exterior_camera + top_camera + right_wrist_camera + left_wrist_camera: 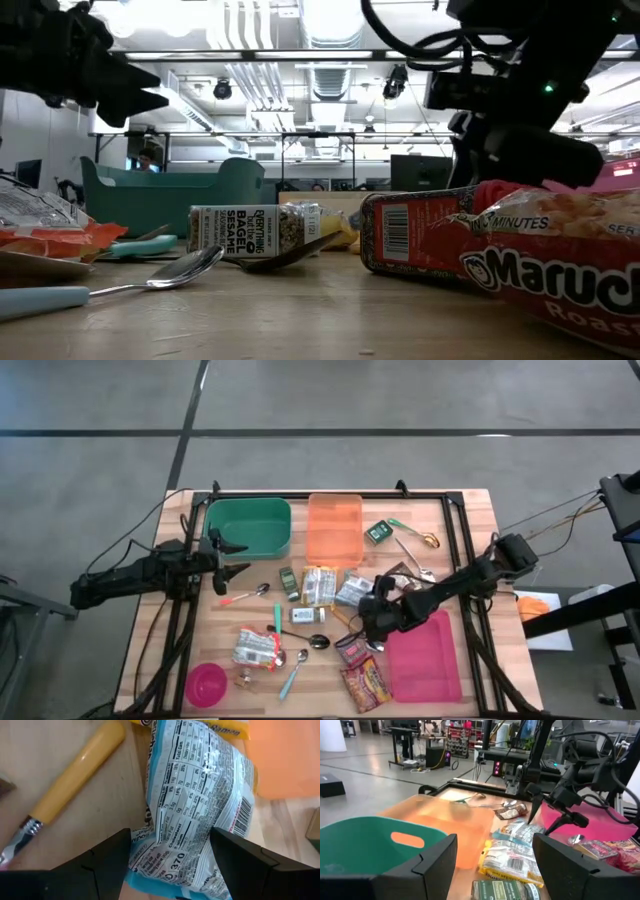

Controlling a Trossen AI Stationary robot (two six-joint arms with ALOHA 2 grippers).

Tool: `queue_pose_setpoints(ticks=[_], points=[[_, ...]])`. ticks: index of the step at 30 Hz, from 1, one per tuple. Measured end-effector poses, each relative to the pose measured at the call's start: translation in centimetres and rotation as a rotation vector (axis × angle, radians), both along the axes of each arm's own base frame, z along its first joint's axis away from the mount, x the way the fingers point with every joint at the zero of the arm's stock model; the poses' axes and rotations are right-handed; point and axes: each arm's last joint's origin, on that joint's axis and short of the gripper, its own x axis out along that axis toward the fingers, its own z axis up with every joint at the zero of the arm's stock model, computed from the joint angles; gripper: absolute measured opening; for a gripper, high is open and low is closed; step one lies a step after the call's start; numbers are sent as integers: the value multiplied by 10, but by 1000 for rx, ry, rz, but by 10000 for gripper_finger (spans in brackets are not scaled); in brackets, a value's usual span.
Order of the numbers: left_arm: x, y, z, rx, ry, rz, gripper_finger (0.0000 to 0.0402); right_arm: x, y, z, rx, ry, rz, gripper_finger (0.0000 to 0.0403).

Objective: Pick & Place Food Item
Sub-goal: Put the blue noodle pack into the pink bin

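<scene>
A blue-and-white food packet (200, 805) lies flat on the wooden table (470, 520), printed side up; in the high view it (352, 592) is mid-table, below the orange container. My right gripper (170, 847) hangs open just over the packet's near end, slanting down, one finger on each side of it. In the high view it (372, 610) sits right of the packet. My left gripper (232, 556) waits open at the table's left, beside the green bin (248, 527), with nothing between its fingers (435, 860).
A yellow-handled utensil (75, 770) lies close beside the packet. An orange container (335, 528) stands at the far middle and a pink tray (425, 655) at the near right. Ramen packets (365, 682), spoons, a seasoning jar (245, 232) and a pink bowl (205, 683) crowd the table.
</scene>
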Motion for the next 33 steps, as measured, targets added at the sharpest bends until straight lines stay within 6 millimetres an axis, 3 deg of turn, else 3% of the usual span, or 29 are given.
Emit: queue_pose_setpoints(ticks=[6, 18, 27, 33], points=[[0, 0, -1, -2, 8, 0, 261, -2, -1, 1, -8, 13, 0, 238], [-3, -1, -17, -35, 173, 1, 261, -2, -1, 2, -8, 11, -1, 23], [-9, -2, -31, -64, 332, 1, 261, -2, -1, 3, -4, 7, -11, 8], [-9, -2, -31, -66, 342, 1, 261, 0, 0, 10, -8, 22, -12, 8]])
